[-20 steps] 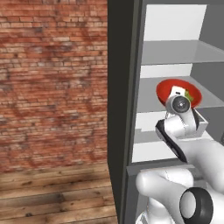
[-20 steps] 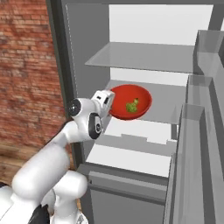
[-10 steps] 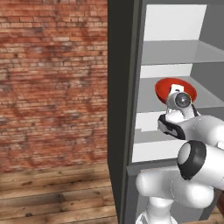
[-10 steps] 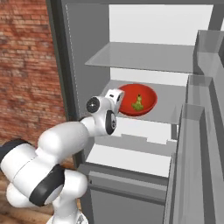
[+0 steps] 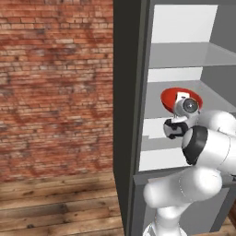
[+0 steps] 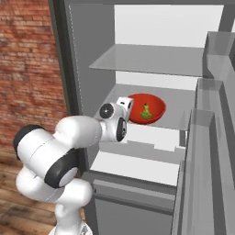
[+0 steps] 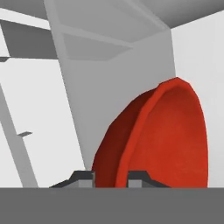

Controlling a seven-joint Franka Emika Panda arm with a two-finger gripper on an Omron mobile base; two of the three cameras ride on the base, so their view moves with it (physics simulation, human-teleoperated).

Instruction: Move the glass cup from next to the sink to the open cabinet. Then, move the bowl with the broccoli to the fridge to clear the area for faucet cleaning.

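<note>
Left base view: brick wall fills left half, wood floor lower left. Fridge dark side panel at centre, white interior to its right with pale shelves. Bowl with the broccoli sits on the middle shelf, right of centre, red rim showing above the wrist. White arm lower right, hand up against the bowl's near edge.

Right base view: arm at lower left, hand reaching to centre. Bowl centre frame on the middle shelf, green broccoli piece inside. Fridge door bins along the right edge.

Hand view: pincer at bottom centre, two dark tips nearly closed on the bowl's red rim, which runs up between them toward the right; rim looks pinched, gripping the bowl. Fridge wall behind, upper left.
</note>
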